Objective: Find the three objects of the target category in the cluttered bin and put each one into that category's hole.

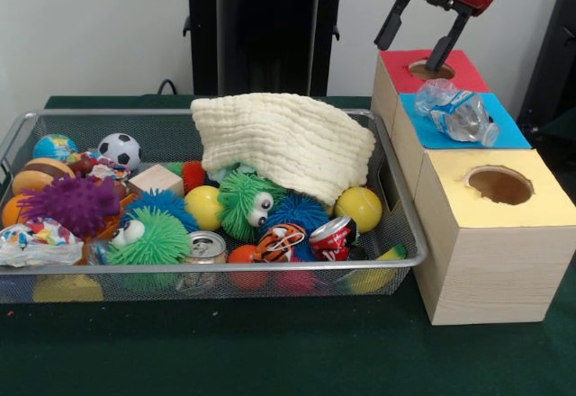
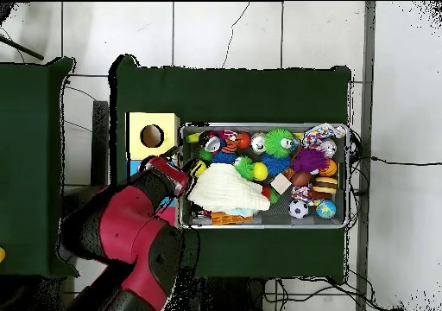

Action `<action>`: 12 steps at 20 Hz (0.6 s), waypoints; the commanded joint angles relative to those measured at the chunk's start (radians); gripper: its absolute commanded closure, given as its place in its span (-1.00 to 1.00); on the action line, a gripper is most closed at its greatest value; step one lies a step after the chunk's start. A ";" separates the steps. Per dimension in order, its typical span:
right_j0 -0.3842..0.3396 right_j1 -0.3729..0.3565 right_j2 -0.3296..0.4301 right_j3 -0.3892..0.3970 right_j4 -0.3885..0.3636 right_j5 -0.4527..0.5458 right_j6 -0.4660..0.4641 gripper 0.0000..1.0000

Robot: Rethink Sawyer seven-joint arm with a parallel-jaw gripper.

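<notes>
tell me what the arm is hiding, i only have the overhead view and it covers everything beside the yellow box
Observer: Two more boxes stand in line there, a blue-topped box next to the yellow one and a red-topped box beyond it. A crushed clear plastic bottle lies on the blue top; I can't see a hole under it.
Operator: is the tool carrying anything
Observer: No. The tool is open and empty, with its tips high above the bin's edge, near where the blue-topped and yellow boxes meet.
</notes>
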 commanded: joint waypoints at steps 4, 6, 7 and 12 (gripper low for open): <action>-0.016 0.056 0.109 0.028 -0.025 -0.018 0.140 -1.00; -0.013 0.058 0.106 0.030 -0.024 -0.015 0.141 -1.00; -0.013 0.058 0.105 0.031 -0.025 -0.020 0.141 -1.00; -0.020 0.070 0.118 0.030 -0.031 -0.058 0.139 -1.00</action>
